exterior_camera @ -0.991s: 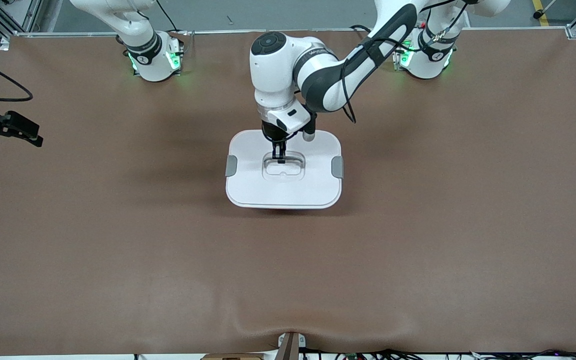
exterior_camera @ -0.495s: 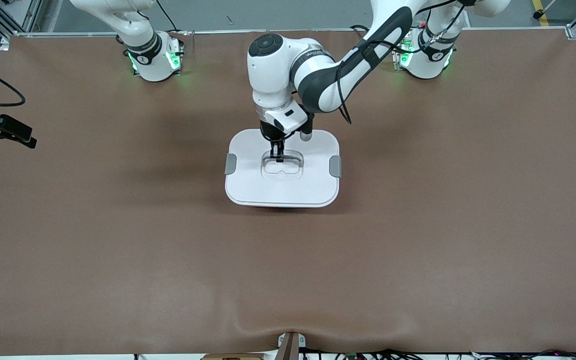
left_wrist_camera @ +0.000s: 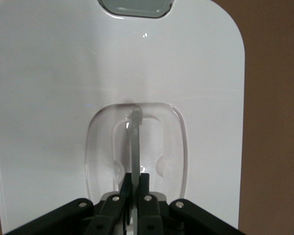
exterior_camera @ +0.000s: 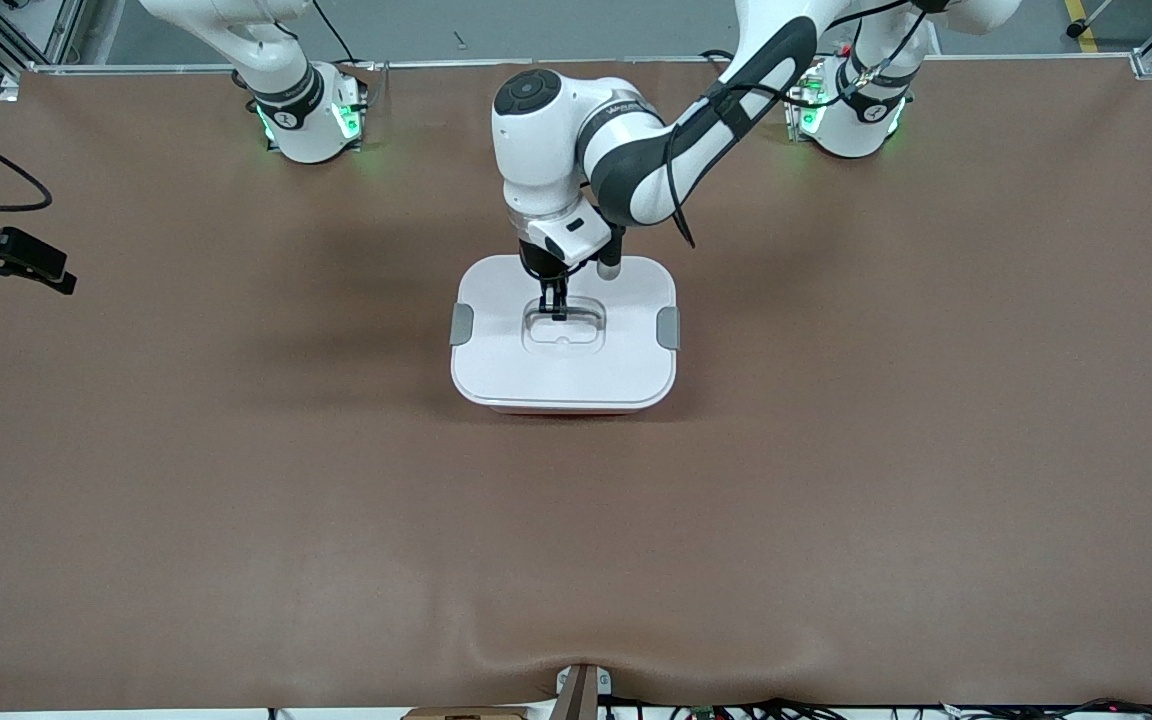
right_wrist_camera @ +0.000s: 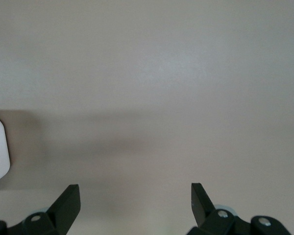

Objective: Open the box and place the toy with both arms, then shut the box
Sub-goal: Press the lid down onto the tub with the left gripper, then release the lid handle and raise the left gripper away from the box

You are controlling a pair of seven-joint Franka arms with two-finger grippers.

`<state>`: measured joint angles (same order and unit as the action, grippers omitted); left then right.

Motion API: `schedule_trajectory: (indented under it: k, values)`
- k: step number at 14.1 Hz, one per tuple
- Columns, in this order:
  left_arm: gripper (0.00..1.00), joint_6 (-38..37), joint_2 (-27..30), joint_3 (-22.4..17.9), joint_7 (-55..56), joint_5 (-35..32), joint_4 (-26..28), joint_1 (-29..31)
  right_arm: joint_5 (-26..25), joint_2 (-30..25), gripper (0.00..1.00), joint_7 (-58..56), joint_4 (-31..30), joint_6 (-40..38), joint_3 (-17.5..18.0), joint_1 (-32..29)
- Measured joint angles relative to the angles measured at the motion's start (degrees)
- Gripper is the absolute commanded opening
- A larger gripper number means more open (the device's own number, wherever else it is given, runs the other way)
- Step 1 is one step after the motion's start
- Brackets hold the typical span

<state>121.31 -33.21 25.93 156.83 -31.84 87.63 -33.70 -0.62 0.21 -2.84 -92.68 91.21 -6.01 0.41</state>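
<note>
Under the left claw (exterior_camera: 558,312), box (exterior_camera: 616,370), handle (left_wrist_camera: 136,142) pinched

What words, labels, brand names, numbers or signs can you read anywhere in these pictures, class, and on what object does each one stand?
No text reads clearly.
Small dark lettering on the left arm's white forearm: too small to read.
Small marks on the black bands of the two green-lit arm bases: too blurred to read.
White lid of the translucent pink plastic box, held at its grey handle by the left gripper: no text.
Right gripper: open over the brown table, no text.
</note>
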Motion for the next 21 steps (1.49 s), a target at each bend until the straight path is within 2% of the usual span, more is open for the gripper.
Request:
schedule_trajectory:
  k: [9, 10, 11, 12, 17, 21]
  values:
    - [0.02, 0.3, 0.0, 0.0, 0.4, 0.0, 0.6, 0.0, 2.9, -0.1, 1.00, 1.6, 0.5, 0.0, 0.4, 0.3]
    - [0.25, 0.3, 0.0, -0.1, 0.5, 0.0, 0.6, 0.0, 2.9, -0.1, 1.00, 1.7, 0.6, 0.0, 0.4, 0.3]
    - [0.74, 0.3, 0.0, -0.1, 0.4, 0.0, 0.6, 0.0, 2.9, -0.2, 1.00, 1.7, 0.6, 0.0, 0.4, 0.3]
    - [1.00, 0.1, 0.0, -0.2, 0.4, 0.0, 0.7, 0.0, 2.9, -0.2, 1.00, 1.8, 0.7, 0.0, 0.4, 0.3]
    - [1.00, -0.7, 0.8, -0.5, -1.1, -0.2, 0.3, 0.4, 3.1, -0.4, 1.00, 2.2, 0.8, -0.7, 0.4, 0.3]
    - [1.00, -4.8, 6.2, -0.5, -5.3, 1.5, -0.2, 2.1, 3.1, -0.4, 1.00, 2.3, 1.0, -0.7, 0.4, 0.3]
